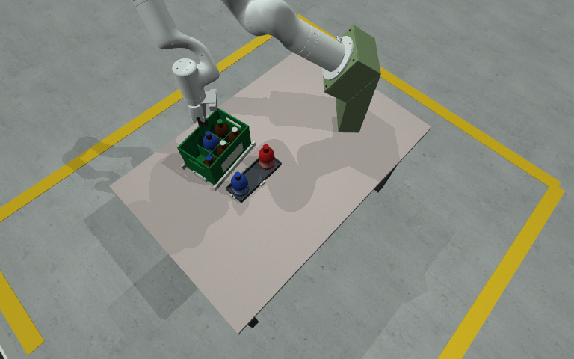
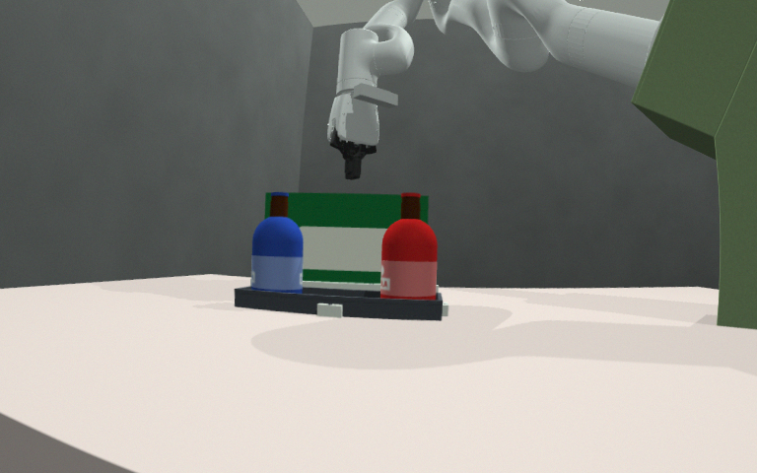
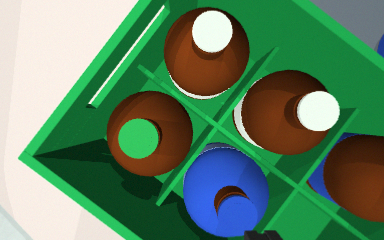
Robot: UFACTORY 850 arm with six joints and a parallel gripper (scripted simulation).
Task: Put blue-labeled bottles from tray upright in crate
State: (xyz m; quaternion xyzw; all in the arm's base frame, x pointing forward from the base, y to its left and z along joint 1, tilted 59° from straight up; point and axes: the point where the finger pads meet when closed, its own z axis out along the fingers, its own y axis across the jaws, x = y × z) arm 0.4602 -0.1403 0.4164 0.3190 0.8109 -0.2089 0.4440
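Note:
A blue-labeled bottle (image 1: 239, 183) stands upright at one end of the dark tray (image 1: 252, 174), also in the exterior view (image 2: 277, 245). A red-labeled bottle (image 1: 266, 156) (image 2: 409, 247) stands at the tray's other end. The green crate (image 1: 214, 149) holds a blue-labeled bottle (image 1: 209, 140), seen upright in its slot from the wrist view (image 3: 226, 191). My gripper (image 2: 352, 167) (image 1: 202, 122) is shut and empty, hovering above the crate's far side. Its fingertips (image 3: 261, 235) just show at the bottom edge of the wrist view.
The crate also holds brown bottles: one with a green cap (image 3: 149, 132), two with white caps (image 3: 207, 51) (image 3: 286, 112), and one more (image 3: 356, 176) at the right edge over a blue label. A green block (image 1: 352, 80) forms the arm's base at the table's far side.

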